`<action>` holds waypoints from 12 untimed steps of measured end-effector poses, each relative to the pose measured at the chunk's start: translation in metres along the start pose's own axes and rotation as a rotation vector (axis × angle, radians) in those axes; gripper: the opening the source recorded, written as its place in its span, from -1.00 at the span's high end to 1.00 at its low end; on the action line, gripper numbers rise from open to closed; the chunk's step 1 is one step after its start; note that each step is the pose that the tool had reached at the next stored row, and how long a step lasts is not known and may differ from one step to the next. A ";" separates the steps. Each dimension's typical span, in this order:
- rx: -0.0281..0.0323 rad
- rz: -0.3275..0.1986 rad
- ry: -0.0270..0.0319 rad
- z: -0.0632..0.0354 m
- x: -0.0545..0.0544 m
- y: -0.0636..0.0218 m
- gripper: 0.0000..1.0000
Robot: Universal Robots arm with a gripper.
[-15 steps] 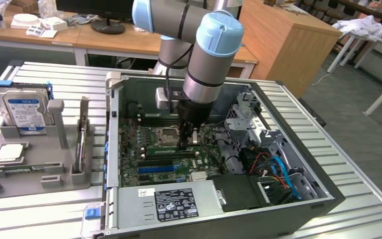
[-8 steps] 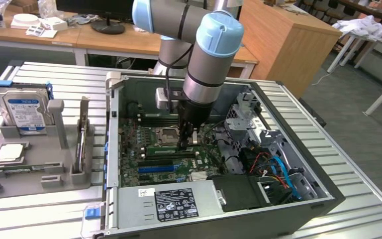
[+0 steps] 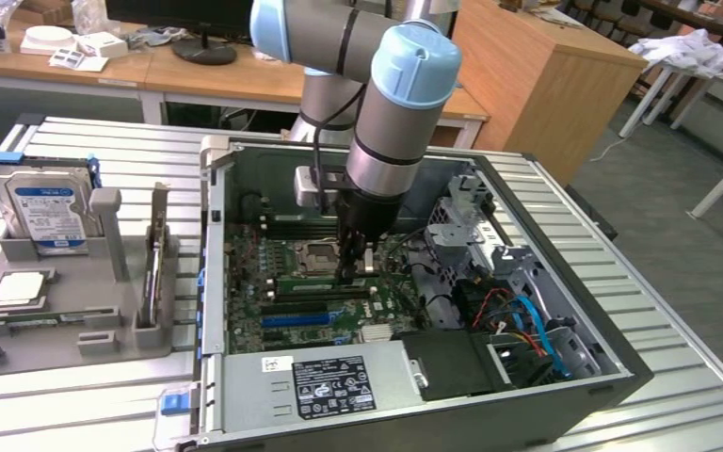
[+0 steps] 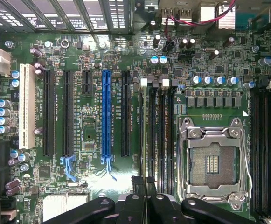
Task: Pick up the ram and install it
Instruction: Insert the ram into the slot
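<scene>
Wrist view: gripper [image 4: 143, 183] clenched on the ram [image 4: 143, 135] at the memory slots

The wrist camera looks down on the green motherboard [image 4: 93, 186]. The two black fingers [image 4: 136, 184] are pressed together. Between them runs a thin edge, which appears to be the ram, held along the memory slot that is closest to the black expansion slots. The open processor socket [image 4: 214, 161] lies just beside these memory slots.

From the exterior view, the arm reaches down into the open computer case [image 3: 217, 282], and the gripper [image 3: 359, 268] is low over the board, beside the socket. On the exterior view's left, a hard drive [image 3: 48, 202] stands in a grey holder [image 3: 86, 330], outside the case.
</scene>
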State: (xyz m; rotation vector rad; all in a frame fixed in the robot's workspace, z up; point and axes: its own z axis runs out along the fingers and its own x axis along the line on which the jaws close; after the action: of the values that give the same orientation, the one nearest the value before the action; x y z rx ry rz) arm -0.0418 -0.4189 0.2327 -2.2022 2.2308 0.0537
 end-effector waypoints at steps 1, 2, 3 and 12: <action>0.0000 0.000 0.0001 0.0000 0.000 0.0000 0.76; 0.0000 0.000 0.0001 0.0000 0.000 0.0000 0.76; 0.0000 0.000 0.0001 0.0000 0.000 0.0000 0.76; -0.0001 0.000 0.0003 0.0001 0.000 0.0000 0.76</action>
State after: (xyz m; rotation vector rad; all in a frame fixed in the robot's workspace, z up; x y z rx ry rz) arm -0.0418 -0.4187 0.2326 -2.2024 2.2309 0.0535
